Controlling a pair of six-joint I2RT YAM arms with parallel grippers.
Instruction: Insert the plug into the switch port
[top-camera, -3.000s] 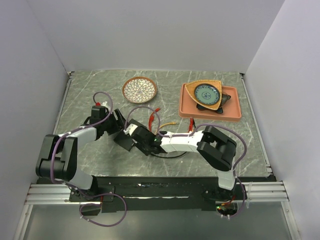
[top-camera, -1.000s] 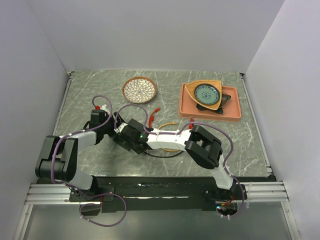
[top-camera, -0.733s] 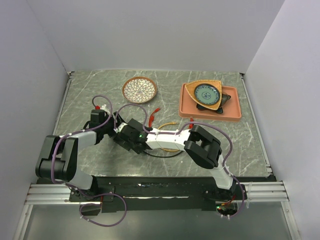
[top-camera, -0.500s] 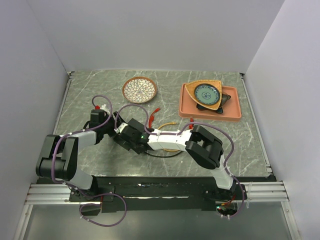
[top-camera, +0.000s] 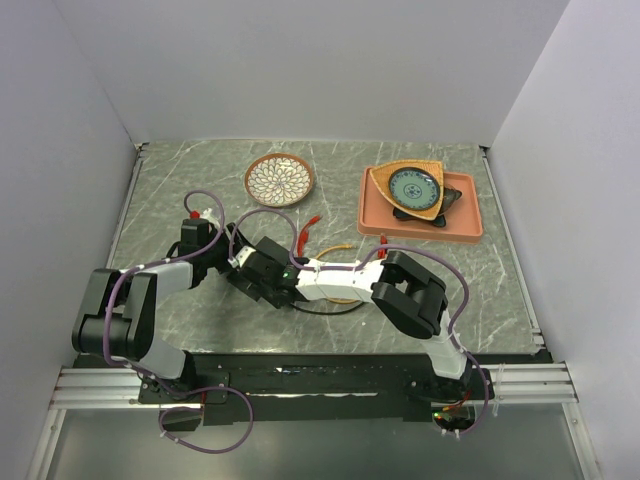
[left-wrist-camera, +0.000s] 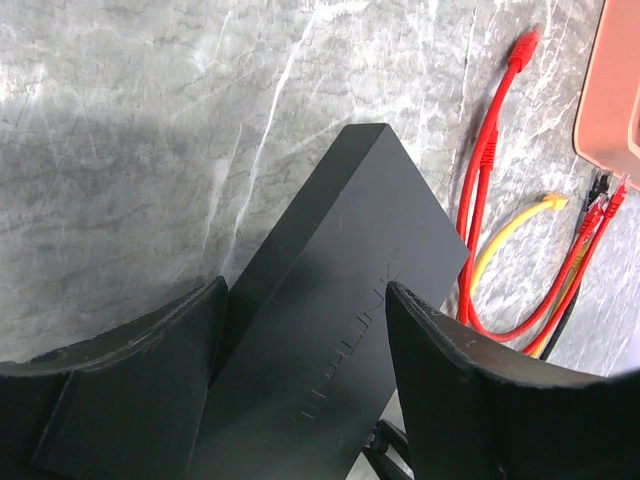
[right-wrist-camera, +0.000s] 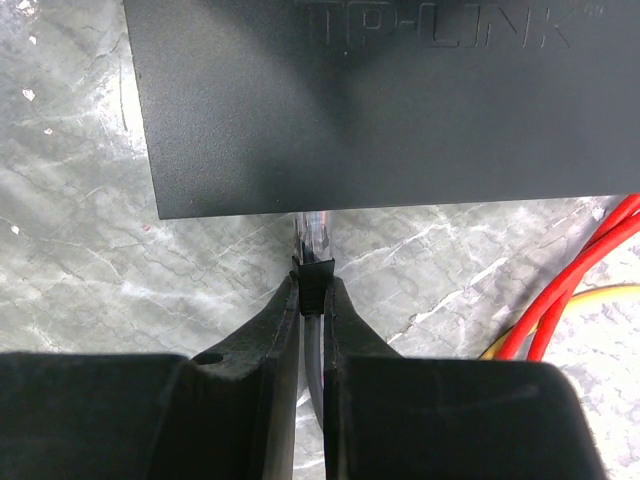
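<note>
Over the last three seconds I had swung the right arm leftward toward the switch (right-wrist-camera: 380, 110), while the left arm drew back a little. In the final second the overhead view showed almost no further travel on either arm. The right pincer (right-wrist-camera: 312, 300) was closed tight on the plug (right-wrist-camera: 312, 240), gripping its black boot. The clear tip was pushed up against the near edge of the switch, where the sockets should be. I could not see the port from the wrist camera, so I could not tell whether the tip was seated or only butting the housing. The left pincer (left-wrist-camera: 305, 292) straddled the switch at its other end, with both fingers part open and not clamped on it, and the switch lay flat on the tabletop (left-wrist-camera: 120, 100). Loose red cables (left-wrist-camera: 480, 190) and a yellow one (left-wrist-camera: 510, 225) lay just beside the switch. I judged the stall to mean the insertion was at contact, with only the last press left.
</note>
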